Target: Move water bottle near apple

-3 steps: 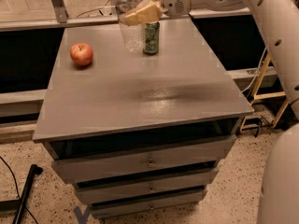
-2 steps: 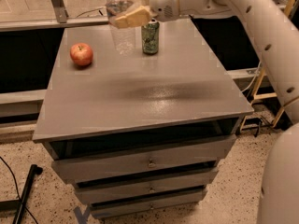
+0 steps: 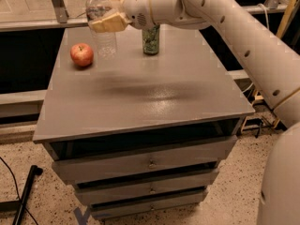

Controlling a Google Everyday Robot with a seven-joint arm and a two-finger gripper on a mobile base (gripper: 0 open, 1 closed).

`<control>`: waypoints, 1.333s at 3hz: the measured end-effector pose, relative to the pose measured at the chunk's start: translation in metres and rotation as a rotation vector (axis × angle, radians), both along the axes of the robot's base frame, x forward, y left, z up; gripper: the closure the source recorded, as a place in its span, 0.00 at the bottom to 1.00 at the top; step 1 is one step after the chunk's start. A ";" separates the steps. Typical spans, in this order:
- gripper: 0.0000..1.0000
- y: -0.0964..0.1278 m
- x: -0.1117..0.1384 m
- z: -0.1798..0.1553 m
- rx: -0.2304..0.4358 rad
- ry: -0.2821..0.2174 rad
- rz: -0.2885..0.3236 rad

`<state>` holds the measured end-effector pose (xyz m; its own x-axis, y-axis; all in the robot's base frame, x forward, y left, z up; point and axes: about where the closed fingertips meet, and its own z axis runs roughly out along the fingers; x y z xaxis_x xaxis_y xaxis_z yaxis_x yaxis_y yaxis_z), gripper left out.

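— How do the jaws stand?
— The gripper (image 3: 106, 21) is clamped around the water bottle (image 3: 106, 44), high on its body.
— Where's the bottle?
— Upright, just beside the apple (image 3: 82, 55), over the table's (image 3: 154, 97) far-left part.

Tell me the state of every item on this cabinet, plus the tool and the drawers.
water bottle: upright, capped, gripped.
apple: resting on the cabinet top, untouched.
green can: standing upright.
tool: shut on the water bottle, back left.
drawers: closed.
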<state>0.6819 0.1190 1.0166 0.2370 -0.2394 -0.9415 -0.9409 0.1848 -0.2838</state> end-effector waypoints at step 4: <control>1.00 0.028 0.038 -0.066 0.026 0.186 -0.134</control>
<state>0.7197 0.1471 0.9507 0.0268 -0.2325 -0.9722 -0.9432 0.3164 -0.1017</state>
